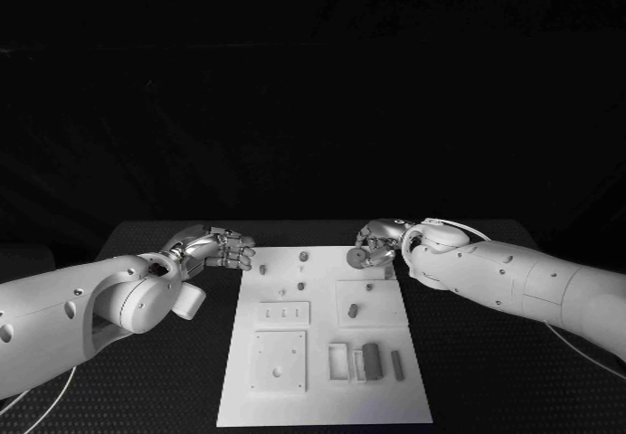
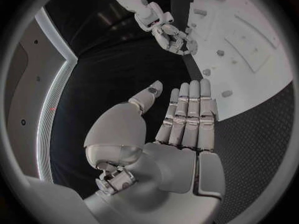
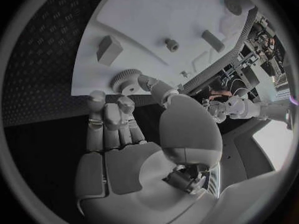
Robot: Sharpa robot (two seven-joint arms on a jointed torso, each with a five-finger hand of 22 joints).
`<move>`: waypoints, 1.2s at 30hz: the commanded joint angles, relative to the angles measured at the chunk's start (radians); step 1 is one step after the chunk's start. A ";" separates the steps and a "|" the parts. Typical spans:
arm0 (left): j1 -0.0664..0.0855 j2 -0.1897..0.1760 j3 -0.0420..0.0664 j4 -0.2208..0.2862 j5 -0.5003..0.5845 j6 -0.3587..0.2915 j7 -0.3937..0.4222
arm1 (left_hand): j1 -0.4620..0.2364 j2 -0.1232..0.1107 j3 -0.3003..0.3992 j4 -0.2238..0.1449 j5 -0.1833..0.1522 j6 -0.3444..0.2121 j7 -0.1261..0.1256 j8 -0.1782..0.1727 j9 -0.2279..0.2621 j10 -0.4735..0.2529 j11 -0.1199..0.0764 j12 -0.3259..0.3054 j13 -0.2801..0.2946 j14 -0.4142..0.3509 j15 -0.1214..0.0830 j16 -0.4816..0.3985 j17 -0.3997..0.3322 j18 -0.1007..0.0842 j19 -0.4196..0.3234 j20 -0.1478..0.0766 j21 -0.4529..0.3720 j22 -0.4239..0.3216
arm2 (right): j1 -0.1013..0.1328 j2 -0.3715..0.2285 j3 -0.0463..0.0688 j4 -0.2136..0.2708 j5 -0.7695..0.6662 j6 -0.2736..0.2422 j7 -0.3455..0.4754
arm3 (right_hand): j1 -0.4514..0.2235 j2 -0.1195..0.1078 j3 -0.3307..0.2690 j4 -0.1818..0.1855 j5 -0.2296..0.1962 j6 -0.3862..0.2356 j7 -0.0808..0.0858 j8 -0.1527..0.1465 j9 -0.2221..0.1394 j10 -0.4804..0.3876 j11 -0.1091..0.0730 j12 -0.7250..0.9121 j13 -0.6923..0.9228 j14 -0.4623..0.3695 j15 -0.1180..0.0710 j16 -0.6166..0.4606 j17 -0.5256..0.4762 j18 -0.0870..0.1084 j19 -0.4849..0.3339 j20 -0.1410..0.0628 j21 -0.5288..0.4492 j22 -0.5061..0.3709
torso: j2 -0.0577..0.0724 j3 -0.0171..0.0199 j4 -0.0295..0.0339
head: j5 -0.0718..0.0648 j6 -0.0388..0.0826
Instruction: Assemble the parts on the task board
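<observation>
Right robot hand [image 1: 378,244] reaches around small gear [image 3: 126,80] at task board [image 1: 327,398] far edge; left robot hand [image 1: 219,249] open, empty.

Black table [image 1: 483,384]: fills the lower half of the head view, from the bottom edge up to a straight far edge just above mid-frame. Surface matte, covered in a fine regular pattern of small raised dots, plain at lower left and lower right of the frame. Same dotted texture at the right side of the left wrist view [image 2: 264,149] and at the upper left of the right wrist view [image 3: 50,50].

Dark backdrop [image 1: 313,108]: whole upper half of the head view, faintly creased, no detail readable.

Thin pale cable [image 1: 583,351]: lower right of the head view, running diagonally over the table toward the right edge.
</observation>
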 commanded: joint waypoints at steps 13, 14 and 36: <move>0.001 -0.003 0.001 0.005 -0.003 0.028 0.008 | -0.001 -0.008 -0.003 0.003 0.000 -0.004 0.004 -0.007 -0.002 -0.001 0.003 -0.006 -0.001 0.002 0.008 -0.007 0.002 0.011 0.001 0.006 -0.007 0.002 | -0.007 0.013 0.000 -0.023 -0.017 0.005 -0.002 | -0.010 0.026 -0.005 0.008 -0.002 0.043 -0.002 0.019 0.001 -0.022 0.004 0.016 -0.016 -0.006 -0.006 0.002 0.002 0.048 -0.010 0.001 0.006 0.019 | 0.000 -0.0005 0.0001 | 0.005 -0.013; 0.001 -0.003 0.001 0.006 -0.003 0.028 0.008 | -0.001 -0.008 -0.003 0.003 0.000 -0.004 0.004 -0.007 -0.002 -0.001 0.003 -0.006 -0.001 0.002 0.008 -0.007 0.002 0.011 0.001 0.006 -0.007 0.002 | -0.007 0.014 0.000 -0.024 -0.017 0.005 -0.002 | -0.010 0.026 -0.005 0.008 -0.002 0.044 -0.002 0.019 0.001 -0.022 0.003 0.016 -0.017 -0.007 -0.006 0.002 0.002 0.048 -0.010 0.001 0.006 0.019 | 0.000 -0.0005 0.0001 | 0.005 -0.013; 0.001 -0.005 0.001 0.010 -0.003 0.021 0.010 | -0.001 -0.008 -0.003 0.005 0.000 -0.004 0.004 -0.007 -0.002 0.000 0.003 -0.007 -0.001 0.002 0.008 -0.008 0.003 0.011 0.002 0.006 -0.008 0.002 | -0.019 0.034 -0.002 -0.029 -0.136 -0.016 -0.039 | 0.011 0.044 -0.004 -0.036 -0.001 0.119 -0.018 0.049 0.002 -0.022 -0.011 0.045 -0.059 0.015 -0.020 0.004 0.014 0.048 -0.004 0.000 0.013 0.017 | 0.000 -0.0014 -0.0004 | 0.002 -0.025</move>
